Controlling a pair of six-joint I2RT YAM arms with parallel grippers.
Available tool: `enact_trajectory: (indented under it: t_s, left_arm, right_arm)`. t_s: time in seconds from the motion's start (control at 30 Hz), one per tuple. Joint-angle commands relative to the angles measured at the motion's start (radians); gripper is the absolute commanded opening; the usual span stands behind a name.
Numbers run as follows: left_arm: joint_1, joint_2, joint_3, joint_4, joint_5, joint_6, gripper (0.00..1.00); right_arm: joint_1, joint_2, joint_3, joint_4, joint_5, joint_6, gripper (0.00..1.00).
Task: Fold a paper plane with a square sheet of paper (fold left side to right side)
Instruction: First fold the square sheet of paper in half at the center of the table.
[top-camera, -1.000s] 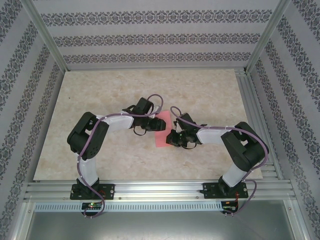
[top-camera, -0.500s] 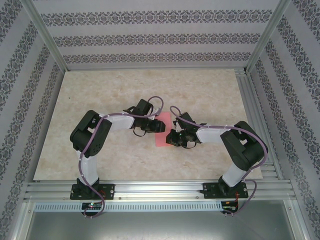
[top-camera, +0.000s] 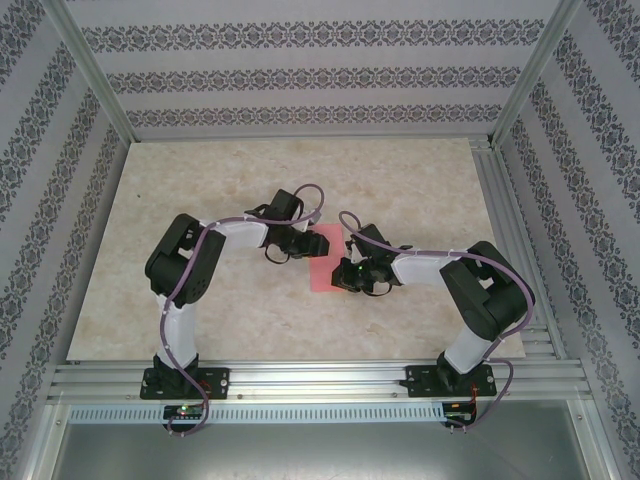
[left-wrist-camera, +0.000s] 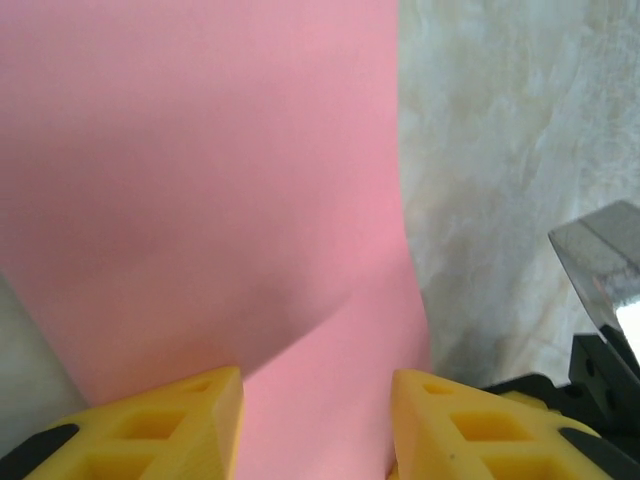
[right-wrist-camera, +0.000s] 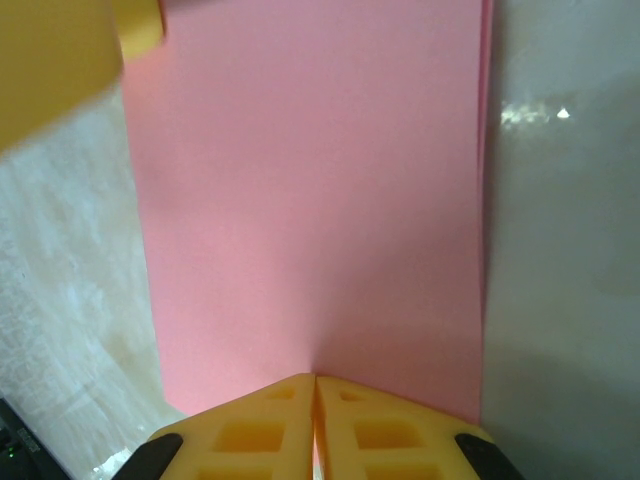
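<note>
Angled inward — right gripper (right-wrist-camera: 315, 380) pinches paper (right-wrist-camera: 310, 200), left gripper (left-wrist-camera: 316, 385) gapes.

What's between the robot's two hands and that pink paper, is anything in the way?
Nothing visible. The left hand hangs open right over the pink paper sheet, and the right hand, shut, has its tips at the sheet. Around them lies the marble-patterned table.

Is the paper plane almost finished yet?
Not nearly. Done: the pink sheet looks folded in half once, a tall rectangle with a doubled edge along one side. In hand: the right tool pinches one end of it, while the left tool, fingers apart, sits over it from the other side. Left: there is no pointed nose and no wings yet, so most folds remain.
</note>
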Motion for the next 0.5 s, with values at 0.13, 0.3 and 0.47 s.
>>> enact_trajectory:
  t_s: [0.13,0.3,0.47]
  left_arm:
    - [0.050,0.061,0.091,-0.011,-0.090,0.072,0.46]
    - [0.062,0.089,0.115,-0.002,-0.088,0.069,0.46]
    - [0.073,0.110,0.128,-0.001,-0.089,0.069,0.46]
  right_arm:
    - [0.006,0.078,-0.051,-0.180,0.147,-0.031,0.10]
    - [0.008,0.078,-0.050,-0.184,0.148,-0.035,0.10]
    - [0.008,0.079,-0.048,-0.188,0.150,-0.035,0.10]
